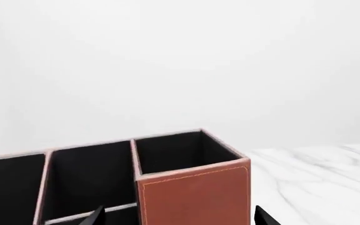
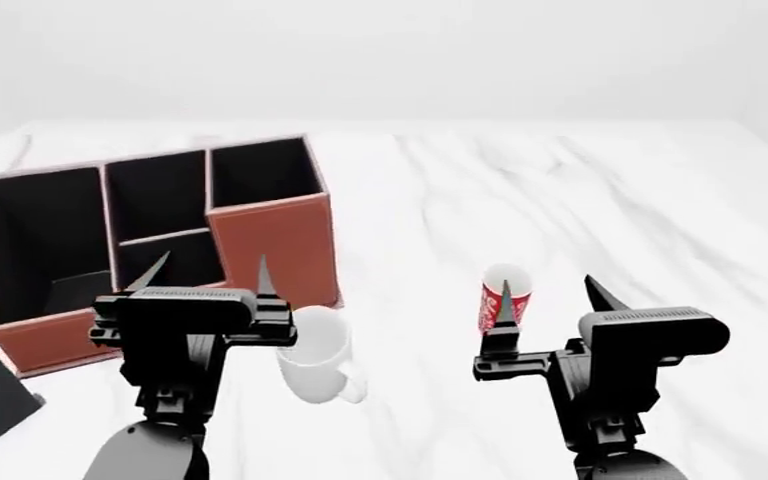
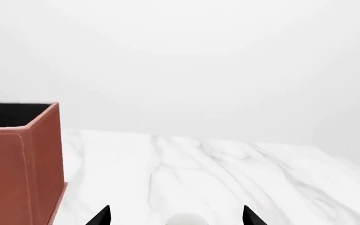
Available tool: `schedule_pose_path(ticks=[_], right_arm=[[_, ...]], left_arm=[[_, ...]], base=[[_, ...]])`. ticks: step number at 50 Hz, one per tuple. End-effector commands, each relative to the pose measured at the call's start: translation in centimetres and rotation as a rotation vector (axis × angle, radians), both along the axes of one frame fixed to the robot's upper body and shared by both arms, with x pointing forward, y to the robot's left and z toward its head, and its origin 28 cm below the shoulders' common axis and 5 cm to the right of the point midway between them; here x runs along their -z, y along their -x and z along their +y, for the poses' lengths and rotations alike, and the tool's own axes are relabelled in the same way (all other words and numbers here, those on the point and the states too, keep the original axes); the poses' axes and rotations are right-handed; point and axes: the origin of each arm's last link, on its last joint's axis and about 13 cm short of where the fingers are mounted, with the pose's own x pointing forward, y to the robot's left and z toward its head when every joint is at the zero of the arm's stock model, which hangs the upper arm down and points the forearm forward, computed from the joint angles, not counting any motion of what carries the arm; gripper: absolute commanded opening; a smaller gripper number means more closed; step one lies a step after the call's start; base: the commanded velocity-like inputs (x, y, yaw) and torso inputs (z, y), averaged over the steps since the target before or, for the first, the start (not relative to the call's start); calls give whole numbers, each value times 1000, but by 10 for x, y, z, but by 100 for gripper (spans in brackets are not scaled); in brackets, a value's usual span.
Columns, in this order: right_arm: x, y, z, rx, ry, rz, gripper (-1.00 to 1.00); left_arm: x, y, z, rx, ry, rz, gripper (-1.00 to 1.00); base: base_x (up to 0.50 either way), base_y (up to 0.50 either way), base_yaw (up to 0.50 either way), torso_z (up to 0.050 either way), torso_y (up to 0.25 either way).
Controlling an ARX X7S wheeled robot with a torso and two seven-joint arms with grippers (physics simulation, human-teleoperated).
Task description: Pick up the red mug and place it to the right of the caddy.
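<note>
The right gripper (image 2: 546,300) is hanging wide open (holding nothing) near the red mug (image 2: 503,298), which is standing right of the caddy (image 2: 275,240).

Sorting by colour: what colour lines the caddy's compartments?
Black lining, seen best in the head view of the caddy.

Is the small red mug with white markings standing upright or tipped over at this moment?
Upright. In the head view the small red mug with white markings stands on the white marble table, its white rim opening upward, just beyond the right gripper.

caddy (image 1: 192,192) on marble table (image 1: 318,178), compartments black.
</note>
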Motion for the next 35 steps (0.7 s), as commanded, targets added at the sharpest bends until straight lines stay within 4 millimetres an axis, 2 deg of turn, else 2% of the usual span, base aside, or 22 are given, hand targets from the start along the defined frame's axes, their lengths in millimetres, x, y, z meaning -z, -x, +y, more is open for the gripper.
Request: schedule_pose_path(ticks=[1, 17, 24, 32, 35], right_arm=[[-1, 0, 0, 1, 3, 1, 100], [0, -1, 0, -5, 6, 4, 100], [2, -2, 1, -5, 6, 9, 100], [1, -2, 1, -1, -4, 2, 100], [0, 0, 0, -3, -4, -13, 100]], left_arm=[[-2, 0, 0, 0, -2, -4, 100], [-5, 2, 2, -2, 4, -11, 100], [-39, 9, 2, 14, 7, -3, 100], [-39, 9, 2, 9, 10, -12, 100], [-38, 8, 3, 7, 11, -11, 100]], base=[[500, 0, 0, 0, 0], [500, 0, 0, 0, 1], [500, 0, 0, 0, 1], [483, 0, 0, 0, 1], [0, 0, 0, 0, 3]])
